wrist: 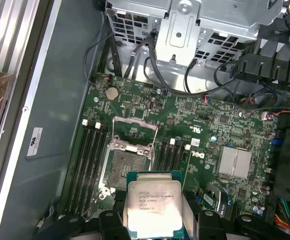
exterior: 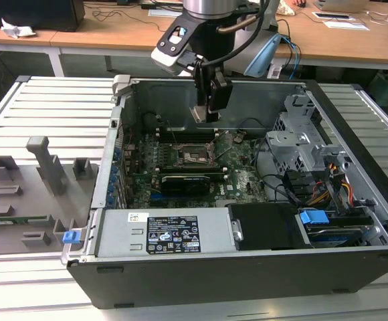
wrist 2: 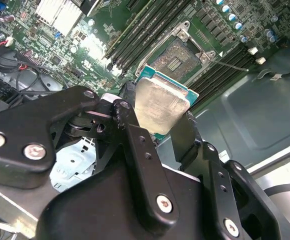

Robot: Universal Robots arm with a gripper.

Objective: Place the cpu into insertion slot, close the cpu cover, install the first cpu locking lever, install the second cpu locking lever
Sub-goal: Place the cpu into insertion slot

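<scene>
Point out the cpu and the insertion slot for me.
cpu (wrist: 154,207), first wrist view, middle of its silver metal face.
insertion slot (wrist: 126,165), first wrist view, on the dark pin field inside the rim.

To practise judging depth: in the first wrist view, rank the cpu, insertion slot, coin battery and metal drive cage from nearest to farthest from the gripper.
1. cpu: clamped in the gripper.
2. insertion slot: on the board, just past the cpu.
3. coin battery: farther along, beyond the slot.
4. metal drive cage: past the board's edge.
</scene>
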